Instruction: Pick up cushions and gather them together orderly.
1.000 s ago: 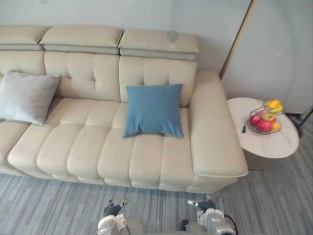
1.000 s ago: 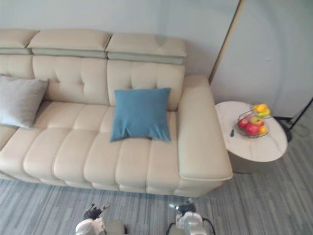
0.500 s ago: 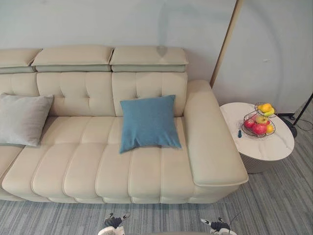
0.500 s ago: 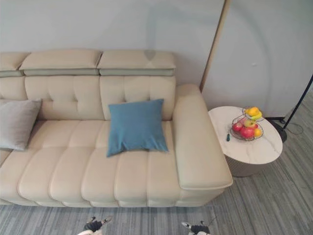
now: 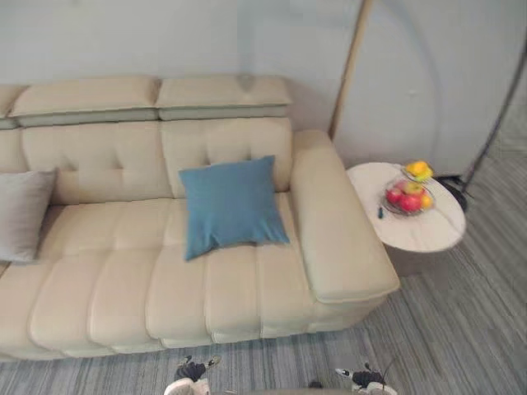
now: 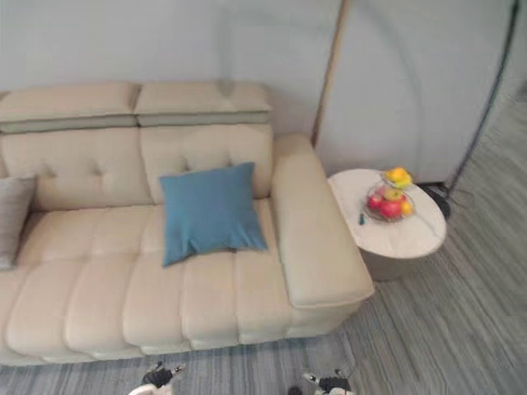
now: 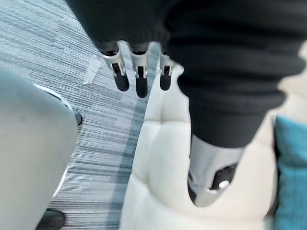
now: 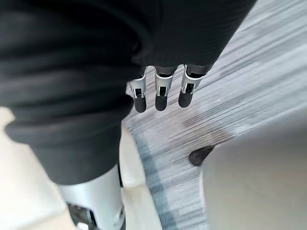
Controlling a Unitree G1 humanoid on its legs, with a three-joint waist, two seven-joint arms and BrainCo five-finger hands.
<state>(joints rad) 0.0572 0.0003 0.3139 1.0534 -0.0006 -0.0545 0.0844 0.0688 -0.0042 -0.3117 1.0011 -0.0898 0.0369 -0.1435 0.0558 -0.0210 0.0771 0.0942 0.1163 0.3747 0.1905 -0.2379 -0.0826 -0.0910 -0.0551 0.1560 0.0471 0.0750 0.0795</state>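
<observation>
A long cream leather sofa (image 5: 107, 271) with tufted back and raised headrests stands on a grey striped carpet floor (image 5: 461, 329). On the seat at its right end, just beside the broad armrest, a square blue fabric cushion (image 5: 231, 206) leans back against the backrest with its lower edge on the seat. Its face is turned outward and up toward the robot. It is close to square, so no long axis stands out, and it sits slightly rotated, its armrest-side top corner higher than the other. Well apart from it, at the left of the sofa, a grey fabric cushion (image 5: 20, 214) also leans on the backrest, partly cut off at the edge of the view. Past the armrest stands a round white surface (image 5: 412, 234) carrying a wire basket of red and yellow fruit (image 5: 408, 196) and, near it, a small dark object (image 5: 380, 212). The left hand (image 7: 138, 72) hangs with fingers straight and side by side, thumb apart, over the carpet by the sofa's front edge, holding and touching nothing. The right hand (image 8: 160, 88) hangs likewise, fingers extended and empty above the carpet.
</observation>
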